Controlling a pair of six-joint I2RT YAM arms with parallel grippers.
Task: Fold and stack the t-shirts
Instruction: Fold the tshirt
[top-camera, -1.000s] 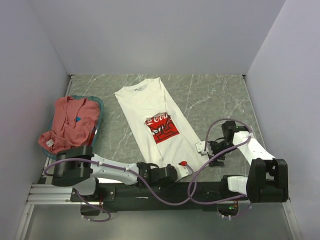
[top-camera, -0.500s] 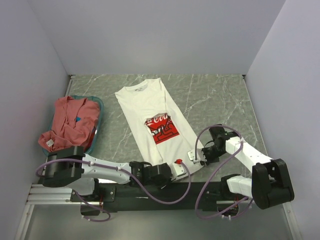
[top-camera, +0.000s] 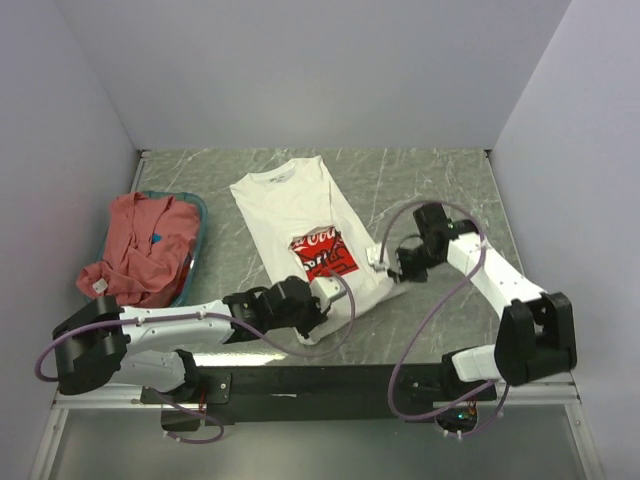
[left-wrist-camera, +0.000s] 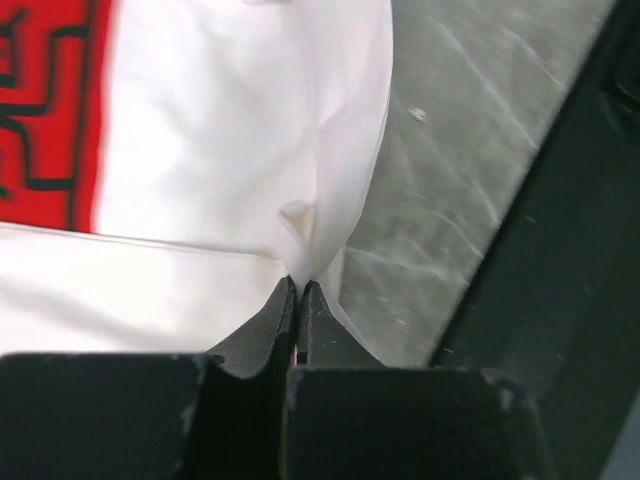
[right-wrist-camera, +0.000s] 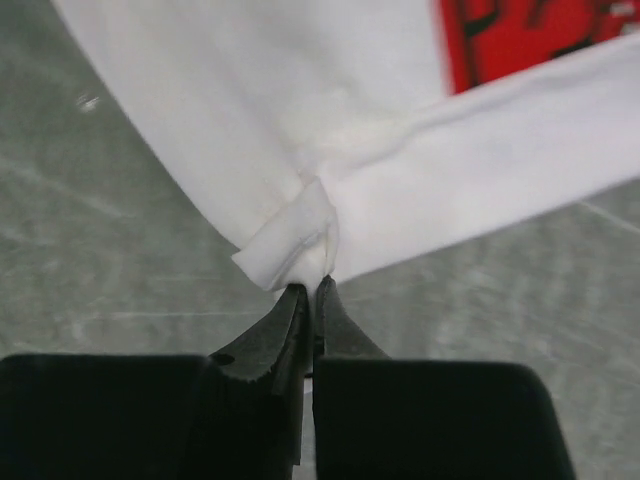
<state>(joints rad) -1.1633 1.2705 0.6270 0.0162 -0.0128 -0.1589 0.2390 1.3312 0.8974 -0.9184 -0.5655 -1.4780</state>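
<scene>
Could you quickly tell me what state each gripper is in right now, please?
Left gripper: closed, pinching the white t-shirt at its edge.
Right gripper: closed, pinching another edge of the same shirt.

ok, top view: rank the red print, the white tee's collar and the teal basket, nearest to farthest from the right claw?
1. Red print on the white tee: just left of the right claw.
2. Collar: back left, at the tee's far end.
3. Teal basket: far left side of the table.

Overhead view, wrist close-ups, all sharing white t-shirt (top-camera: 290, 205)
</scene>
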